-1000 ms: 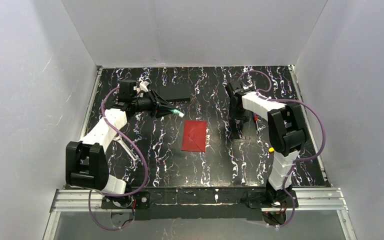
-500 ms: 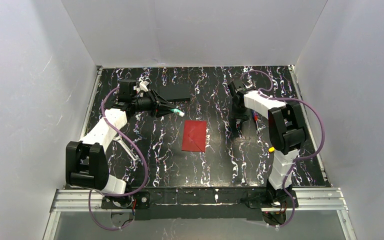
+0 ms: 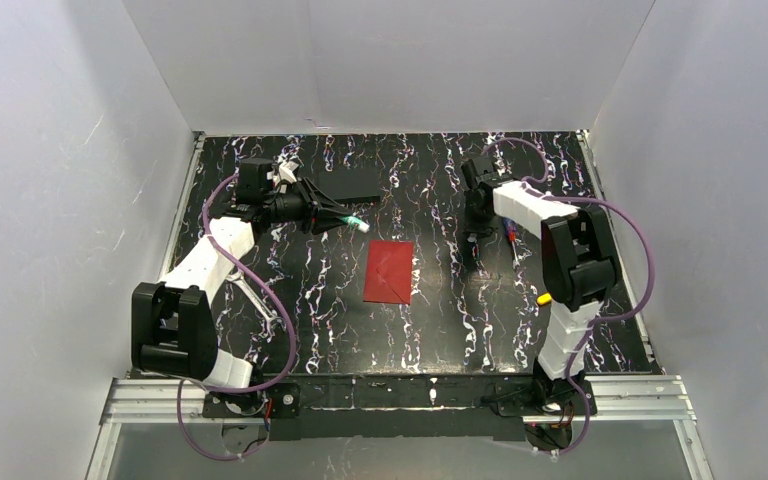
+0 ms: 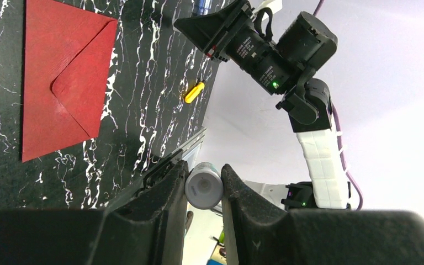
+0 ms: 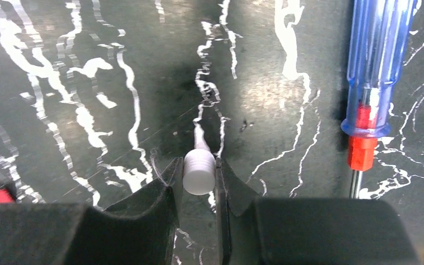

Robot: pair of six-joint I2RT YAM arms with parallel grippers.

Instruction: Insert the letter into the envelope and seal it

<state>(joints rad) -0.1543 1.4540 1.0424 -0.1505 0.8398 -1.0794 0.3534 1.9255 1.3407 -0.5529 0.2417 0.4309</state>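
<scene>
The red envelope [image 3: 389,271] lies flat mid-table with its triangular flap folded down; it also shows in the left wrist view [image 4: 61,83]. The letter is not in view. My left gripper [image 3: 350,222] hovers up and to the left of the envelope, shut on a green glue stick [image 4: 203,187] with a white tip. My right gripper [image 3: 471,248] points down at the table to the right of the envelope, shut on a small white cap [image 5: 199,172].
A blue-and-red screwdriver [image 5: 372,72] lies just right of the right gripper, also seen from the top [image 3: 509,237]. A small yellow piece [image 3: 542,298] lies near the right arm. A flat black block [image 3: 350,185] sits at the back left.
The right wrist has shifted slightly right and toward the back, and its gripper has closed on the cap. The left gripper with the glue stick has barely moved. The envelope has not moved.
</scene>
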